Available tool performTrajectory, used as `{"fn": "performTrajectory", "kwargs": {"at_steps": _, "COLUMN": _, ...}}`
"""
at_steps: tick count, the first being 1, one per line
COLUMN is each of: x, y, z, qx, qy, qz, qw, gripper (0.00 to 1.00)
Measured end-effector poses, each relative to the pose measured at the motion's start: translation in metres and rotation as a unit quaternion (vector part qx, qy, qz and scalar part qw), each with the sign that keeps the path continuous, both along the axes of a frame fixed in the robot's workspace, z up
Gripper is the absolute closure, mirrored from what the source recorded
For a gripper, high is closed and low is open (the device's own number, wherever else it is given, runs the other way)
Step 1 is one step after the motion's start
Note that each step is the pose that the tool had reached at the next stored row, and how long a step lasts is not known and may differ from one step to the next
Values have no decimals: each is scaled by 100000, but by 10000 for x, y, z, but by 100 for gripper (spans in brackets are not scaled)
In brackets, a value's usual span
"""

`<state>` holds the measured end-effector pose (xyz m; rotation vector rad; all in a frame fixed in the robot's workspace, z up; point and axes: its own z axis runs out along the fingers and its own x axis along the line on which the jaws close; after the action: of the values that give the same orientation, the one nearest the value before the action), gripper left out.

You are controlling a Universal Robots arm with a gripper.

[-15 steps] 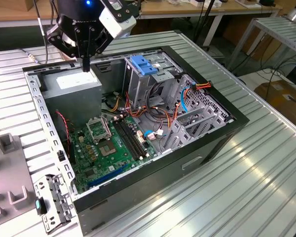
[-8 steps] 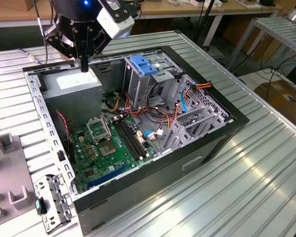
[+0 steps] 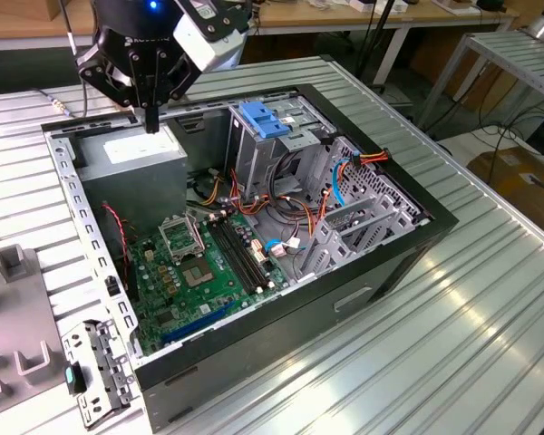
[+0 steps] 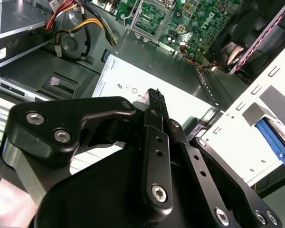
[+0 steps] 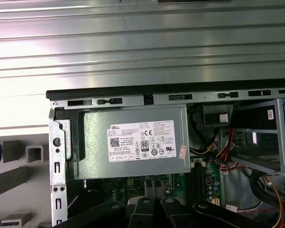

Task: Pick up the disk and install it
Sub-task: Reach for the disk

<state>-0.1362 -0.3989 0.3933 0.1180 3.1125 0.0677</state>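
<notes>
On the ribbed aluminium table (image 3: 490, 299) you have the open black-walled case (image 3: 281, 349). Over its grey metal box (image 3: 131, 154) with a white sticker hangs your black pincer (image 3: 150, 122), closed and empty. Outside the case, beside grey blocks (image 4: 260, 114), the disk (image 4: 275, 142) shows you just a blue plastic edge.

Black jointed claw (image 3: 150, 120), silver screws (image 4: 159, 192) in its links (hex-socket heads), white wrist block (image 3: 199, 36), blue light (image 3: 152, 5)
</notes>
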Motion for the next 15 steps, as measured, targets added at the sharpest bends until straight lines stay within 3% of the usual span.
{"fn": "performTrajectory", "kwargs": {"at_steps": 15, "x": -74, "y": 0, "z": 0, "qx": -3, "qy": 2, "qz": 0, "qw": 100000, "gripper": 89}}
